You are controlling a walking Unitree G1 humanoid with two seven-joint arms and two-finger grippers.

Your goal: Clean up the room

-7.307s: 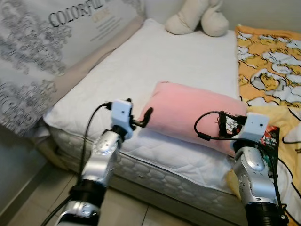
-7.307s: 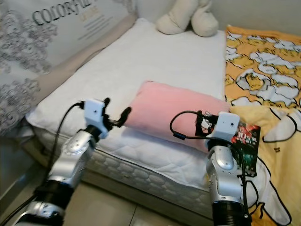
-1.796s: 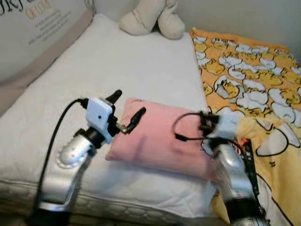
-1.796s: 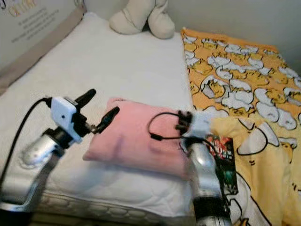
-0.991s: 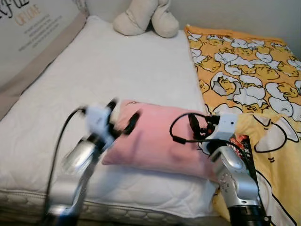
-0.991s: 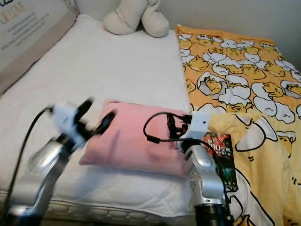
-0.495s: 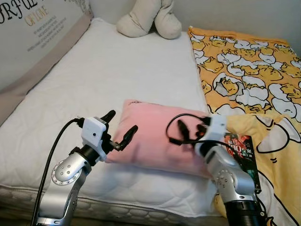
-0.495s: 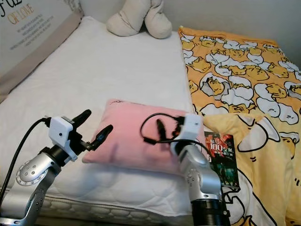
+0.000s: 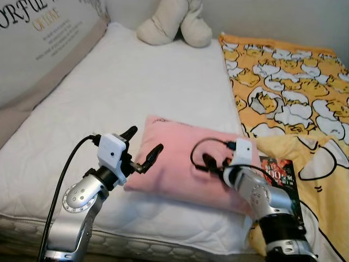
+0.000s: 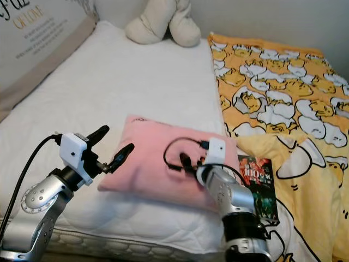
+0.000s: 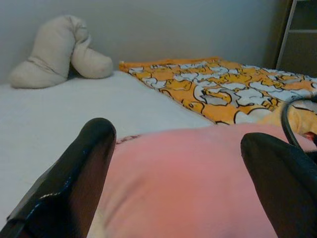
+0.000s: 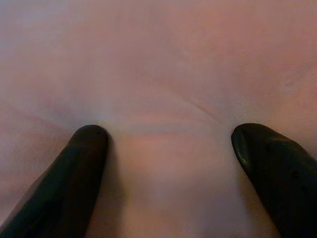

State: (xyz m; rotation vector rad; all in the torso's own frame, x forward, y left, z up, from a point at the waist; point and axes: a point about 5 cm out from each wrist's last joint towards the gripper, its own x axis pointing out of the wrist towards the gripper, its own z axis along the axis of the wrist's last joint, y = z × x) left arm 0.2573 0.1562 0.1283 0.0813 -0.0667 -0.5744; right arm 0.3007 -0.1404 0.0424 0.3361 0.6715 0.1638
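A pink pillow (image 9: 188,164) is lying on the white mattress (image 9: 136,93) of the bed, near its front edge and just beside the orange blanket printed with yellow ducks (image 9: 289,93) that is covering the right part of the bed. The left hand (image 9: 143,146) is hovering at the pillow's left end with its two black fingers (image 11: 74,183) spread wide; in the left wrist view the pillow's end is sitting between them, and whether they are touching the fabric cannot be told. The right hand (image 12: 168,163) is pressing down into the top of the pillow toward its right end, its fingers (image 12: 81,168) also spread apart, with their tips sinking into the pink fabric, which is creasing between them. The silver right arm (image 9: 267,202) is reaching in from the bed's front edge, a black cable looping over its wrist. A dark book or magazine with a red cover design (image 9: 281,177) is lying on the yellow part of the blanket just to the right of the pillow, partly behind that arm. A cream plush toy (image 9: 174,24) is resting at the head of the mattress, well apart from the pillow. A grey printed panel with lettering (image 9: 38,38) is leaning along the bed's left side.
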